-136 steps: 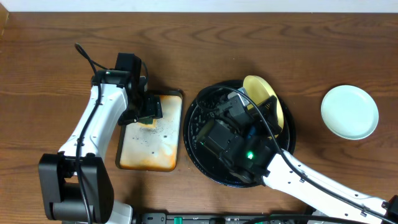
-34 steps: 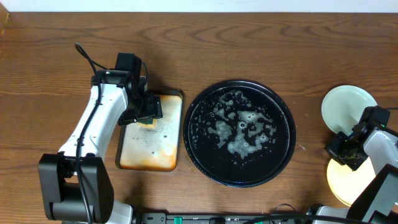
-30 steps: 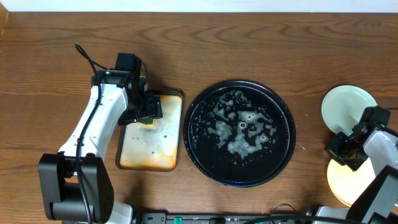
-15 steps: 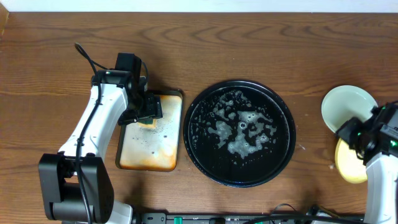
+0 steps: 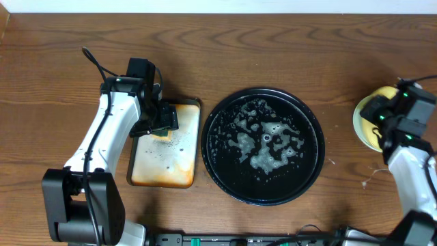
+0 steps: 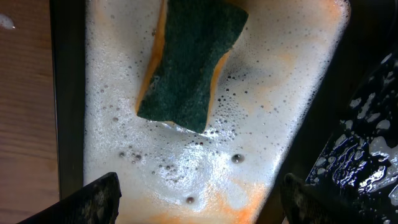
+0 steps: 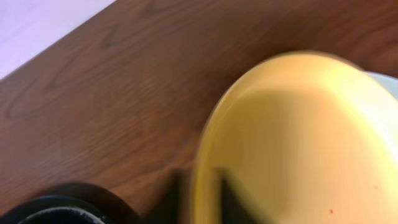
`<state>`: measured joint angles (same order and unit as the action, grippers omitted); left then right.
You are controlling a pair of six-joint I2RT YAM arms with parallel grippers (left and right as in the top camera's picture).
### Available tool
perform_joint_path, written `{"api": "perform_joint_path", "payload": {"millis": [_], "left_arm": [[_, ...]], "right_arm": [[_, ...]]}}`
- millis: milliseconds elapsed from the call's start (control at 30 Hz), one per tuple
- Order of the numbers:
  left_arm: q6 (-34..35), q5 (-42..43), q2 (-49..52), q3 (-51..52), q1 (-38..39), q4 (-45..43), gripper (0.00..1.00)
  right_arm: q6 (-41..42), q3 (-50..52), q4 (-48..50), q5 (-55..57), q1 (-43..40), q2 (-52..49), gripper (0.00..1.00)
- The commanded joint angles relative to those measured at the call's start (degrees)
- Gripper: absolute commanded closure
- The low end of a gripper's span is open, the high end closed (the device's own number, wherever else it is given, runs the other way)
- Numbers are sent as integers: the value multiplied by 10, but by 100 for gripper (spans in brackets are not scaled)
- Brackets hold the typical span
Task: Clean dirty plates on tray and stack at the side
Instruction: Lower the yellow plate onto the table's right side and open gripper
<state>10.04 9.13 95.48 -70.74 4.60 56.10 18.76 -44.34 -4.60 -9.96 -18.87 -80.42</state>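
My right gripper (image 5: 386,121) is opening at the rim of the pale yellow plate (image 5: 372,113) and lets it go at the far right of the table. In the right wrist view my fingers (image 7: 205,194) stand slightly apart around the rim of that plate (image 7: 298,137), which has a tiny orange speck. A pale mint plate (image 7: 389,81) shows only as a sliver behind it. The round black tray (image 5: 265,145) holds foam and no plates. My left gripper (image 5: 161,120) is open and empty (image 6: 199,205) over the rectangular tray.
The orange-stained rectangular tray (image 5: 164,154) is full of suds, and a green and yellow sponge (image 6: 189,62) lies in it past my left fingertips. The black tray's wet rim (image 6: 367,143) is just right of it. The table's back edge is near the right plates.
My right gripper lifted the yellow plate off the black tray, carried it to the front right, then swung it back over the mint plate. The left arm has not moved.
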Motion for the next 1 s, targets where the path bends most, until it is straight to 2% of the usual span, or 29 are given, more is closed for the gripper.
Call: {"api": "perform_joint_path", "payload": {"millis": [0,167,300,367,433,467,567,700,967], "left_arm": [[-6,5,1,2,-2,1,17],[-6,5,1,2,-2,1,17],[-6,5,1,2,-2,1,17],[-6,5,1,2,-2,1,17],[-6,5,1,2,-2,1,17],[-6,5,1,2,-2,1,17],[-6,5,1,2,-2,1,17],[-6,5,1,2,-2,1,17],[-6,5,1,2,-1,1,17]], "right_arm": [[-4,-7,13,25,23,-11,53],[-12,-8,-6,0,25,36,56],[-12,-8,-53,-68,28,107,60],[-12,-8,-87,-63,34,137,60],[-11,-8,-139,-42,39,161,71],[-6,-8,-184,-53,44,170,74],[-51,-8,-249,-111,68,172,67],[-98,-8,-299,-185,121,172,64],[-122,-8,-317,-195,252,232,59]]}}
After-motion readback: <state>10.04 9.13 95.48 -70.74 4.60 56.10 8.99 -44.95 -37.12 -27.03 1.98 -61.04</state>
